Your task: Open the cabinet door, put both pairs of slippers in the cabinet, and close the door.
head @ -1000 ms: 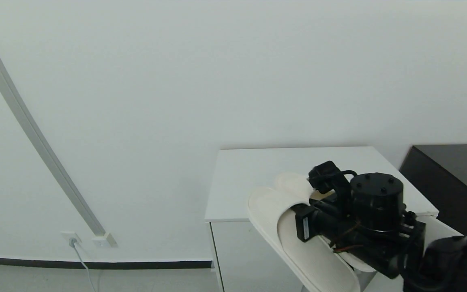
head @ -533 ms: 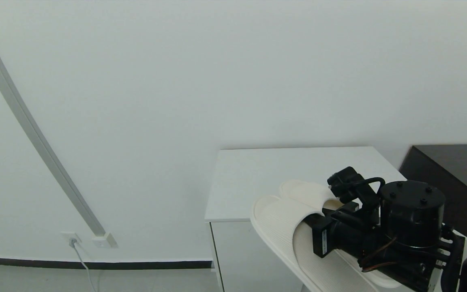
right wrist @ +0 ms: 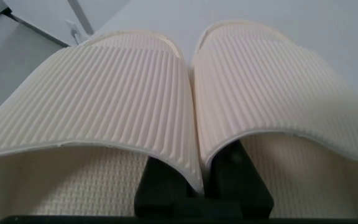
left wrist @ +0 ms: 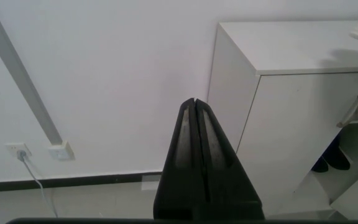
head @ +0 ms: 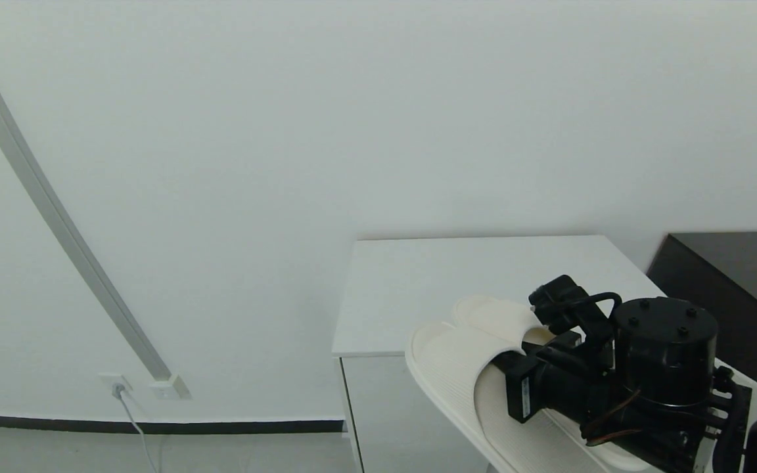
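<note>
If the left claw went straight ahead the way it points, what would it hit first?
Probably the plain white wall, right beside the white cabinet's side panel. The shut left claw aims near that edge, so it's uncertain.

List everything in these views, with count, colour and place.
slippers: one pair, cream, side by side, held in front of the cabinet.
cabinet: one, white, against the wall.
door handle: one, pale, on the cabinet front.
shoes: apparently one pair, black, low inside the cabinet.
side unit: one, dark brown, right of the cabinet.
wall socket: one, white, low on the wall, cable plugged in.
cable duct: one, grey, slanting down the wall.
left gripper: black, fingers shut, empty, left of the cabinet.
right gripper: black, fingers shut on the slippers.
</note>
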